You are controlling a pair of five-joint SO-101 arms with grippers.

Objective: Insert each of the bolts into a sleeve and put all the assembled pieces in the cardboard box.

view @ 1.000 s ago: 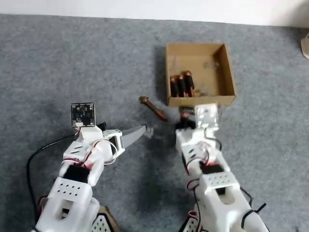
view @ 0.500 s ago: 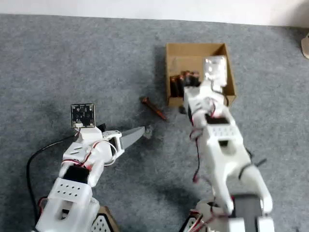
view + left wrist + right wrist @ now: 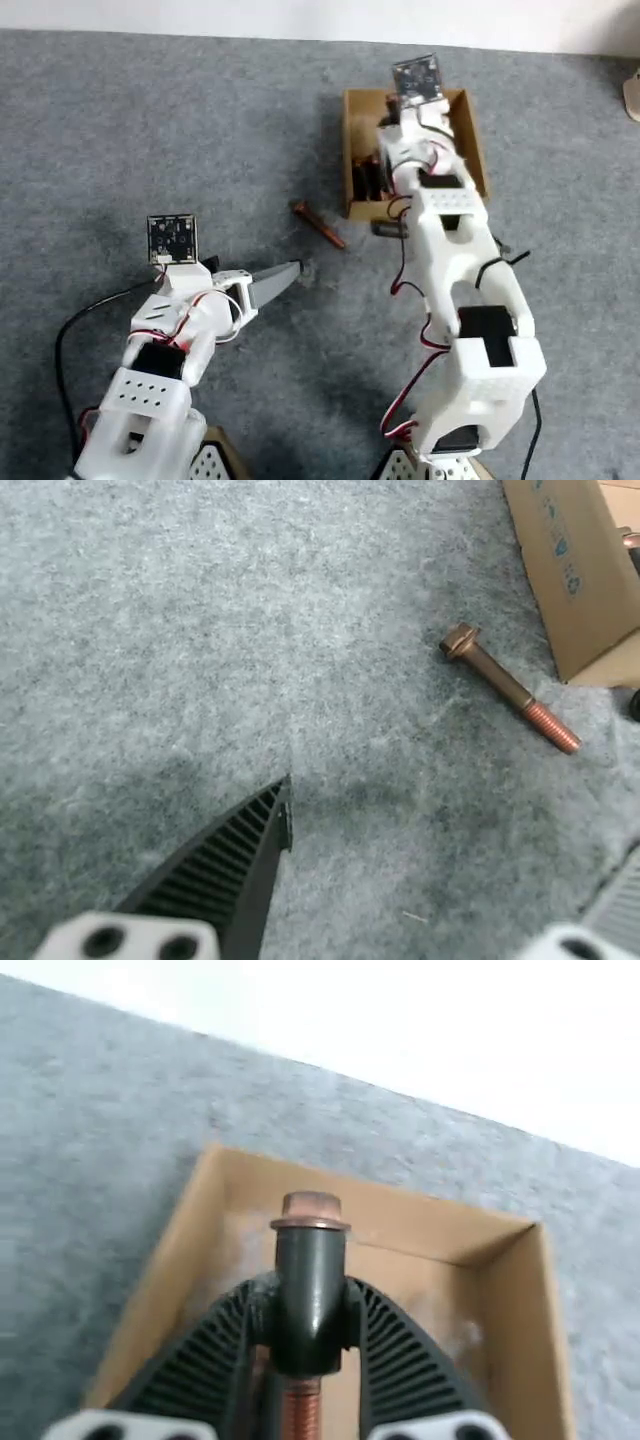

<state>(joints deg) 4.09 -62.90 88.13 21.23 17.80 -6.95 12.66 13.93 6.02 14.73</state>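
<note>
Left arm [image 3: 165,345] low, left fingers [image 3: 225,870] spread. Right arm [image 3: 455,260] stretched forward, right fingers [image 3: 400,1360] clamping sleeved bolt [image 3: 310,1290].

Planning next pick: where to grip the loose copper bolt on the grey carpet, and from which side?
Smooth mid-shank of the copper-coloured flanged bolt, from straight above, jaws across its length. It lies flat and diagonal on the grey carpet, apart from the brown cardboard box; head and threads probably seat worse.

Soft, even light is falling across the mat [image 3: 150,120]. The box [image 3: 477,145] is casting a faint shadow to its left, in the high view's upper middle. The wall [image 3: 400,1020] is glaring white, washing out.
</note>
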